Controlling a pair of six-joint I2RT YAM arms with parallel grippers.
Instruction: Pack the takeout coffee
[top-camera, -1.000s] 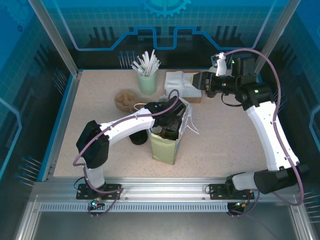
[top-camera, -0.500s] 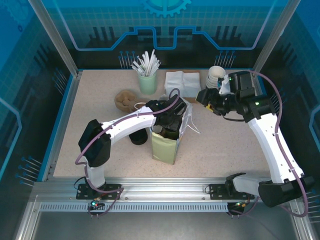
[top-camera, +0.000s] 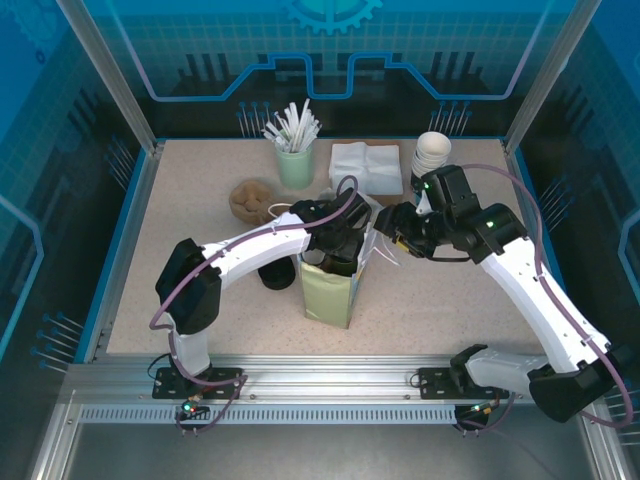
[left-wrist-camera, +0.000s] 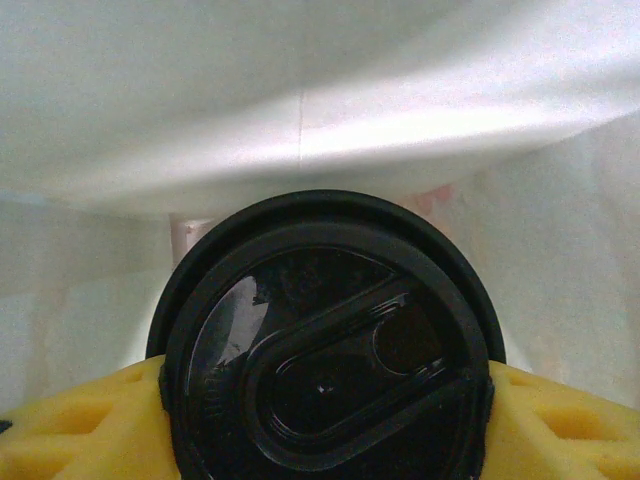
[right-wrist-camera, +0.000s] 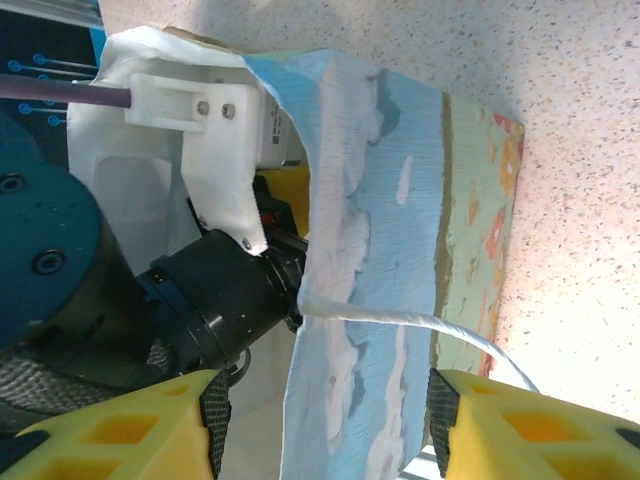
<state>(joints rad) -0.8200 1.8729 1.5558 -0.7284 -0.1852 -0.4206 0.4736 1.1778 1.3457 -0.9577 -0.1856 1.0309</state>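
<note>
Left pincer (left-wrist-camera: 322, 425) clamps the takeout coffee (left-wrist-camera: 322, 335) inside the bag (right-wrist-camera: 400, 180); right pincer (right-wrist-camera: 322, 425) gapes wide astride its wall.

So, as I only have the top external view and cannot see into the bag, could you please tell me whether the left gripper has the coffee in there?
Observer: Yes. In the left wrist view the takeout coffee, seen from above, is clamped between the yellow fingers of the left gripper, with the white inside of the bag around it.
Operator: Thank you. Is the right gripper holding the bag?
Observer: Not yet. The right wrist view shows the right gripper open, with one finger on either side of the bag's printed wall.
Operator: And where is the handle?
Observer: The white cord handle runs from that wall toward one finger.
</note>
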